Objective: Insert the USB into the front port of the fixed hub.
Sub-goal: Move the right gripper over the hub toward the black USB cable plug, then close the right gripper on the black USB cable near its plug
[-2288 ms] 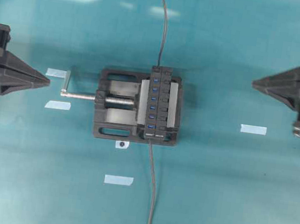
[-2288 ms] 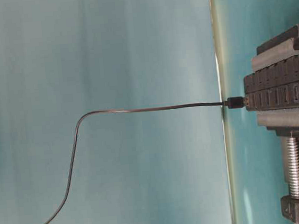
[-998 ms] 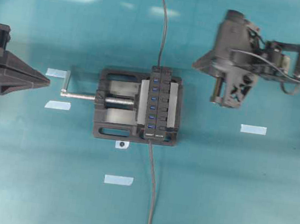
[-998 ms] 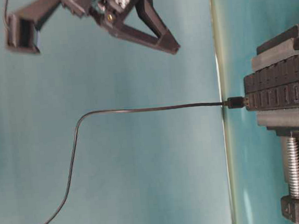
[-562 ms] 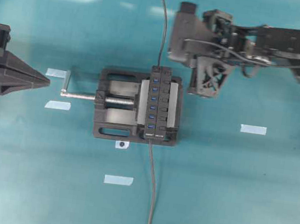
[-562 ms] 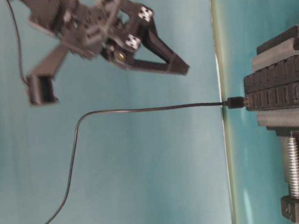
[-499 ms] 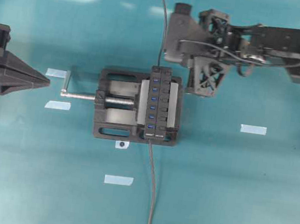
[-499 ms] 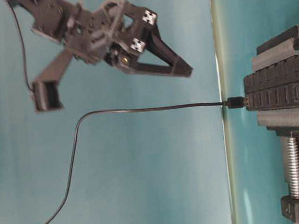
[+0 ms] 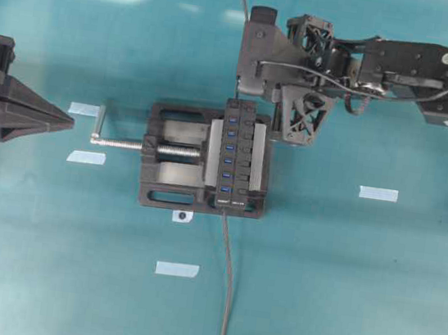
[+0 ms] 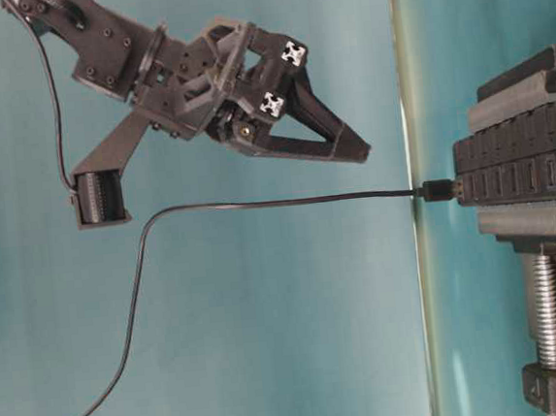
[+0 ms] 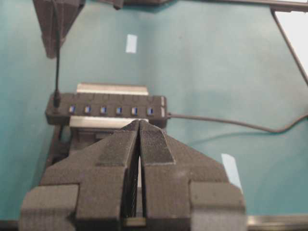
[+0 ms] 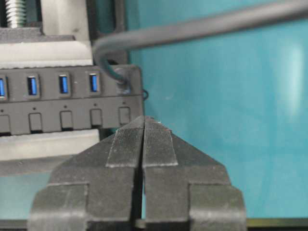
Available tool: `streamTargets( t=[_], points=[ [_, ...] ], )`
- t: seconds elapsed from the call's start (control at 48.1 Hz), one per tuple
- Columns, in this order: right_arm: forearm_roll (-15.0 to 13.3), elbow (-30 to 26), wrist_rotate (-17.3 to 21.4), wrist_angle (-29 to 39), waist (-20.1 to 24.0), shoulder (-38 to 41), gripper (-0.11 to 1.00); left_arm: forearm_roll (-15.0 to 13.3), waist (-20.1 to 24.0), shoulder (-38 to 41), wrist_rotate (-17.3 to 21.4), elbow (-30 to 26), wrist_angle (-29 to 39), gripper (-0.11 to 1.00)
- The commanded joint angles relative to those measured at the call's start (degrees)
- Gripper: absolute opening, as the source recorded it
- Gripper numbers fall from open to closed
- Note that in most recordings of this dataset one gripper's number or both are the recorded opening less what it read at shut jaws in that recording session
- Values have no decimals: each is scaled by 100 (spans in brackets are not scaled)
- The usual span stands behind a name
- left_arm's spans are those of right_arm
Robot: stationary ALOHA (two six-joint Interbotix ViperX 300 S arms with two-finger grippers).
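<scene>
Right gripper (image 10: 361, 152) of mine is closed, pads pressed flat together with nothing between them, and it hangs above and just to one side of the far end of the long narrow black hub with its row of blue slots (image 9: 239, 149), which is clamped in the black vise (image 9: 163, 192) on the teal worktop (image 9: 342, 274).

The small black rectangular USB plug (image 10: 439, 190) stands at that same far end of the hub, upright on its top face. Its long axis runs straight up out of the end slot, square to the hub's length, and its thin dark-grey cable (image 10: 258, 204) rises from it before bending away. Whether it is fully seated I cannot tell.

From my wrist view the USB plug lies just beyond my fingertips and slightly left of their seam, lower than I am. So the coming move, as I judge it, turns on coming down beside that upright cable towards the hub's end, and I would have to part the pads first if I mean to take the plug.

My left gripper (image 9: 71, 121), also closed and empty, sits well off the hub's other flank, past the vise's screw handle, so the right arm is plainly the nearer.
</scene>
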Motion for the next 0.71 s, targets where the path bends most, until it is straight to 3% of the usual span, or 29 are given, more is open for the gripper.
streamTargets(
  t=[0.0, 0.458, 0.582, 0.686],
  points=[
    [70, -132, -70, -88, 26, -53, -3, 9, 0, 18, 0, -88, -26, 0],
    [149, -97, -70, -404, 35, 70, 3, 18, 0, -9, -18, -79, -26, 0],
    [167, -97, -70, -431, 35, 79, 15, 18, -9, -9, -26, -79, -26, 0],
    [167, -97, -62, -448, 35, 105, 34, 18, 0, -9, -26, -79, -26, 0]
  ],
)
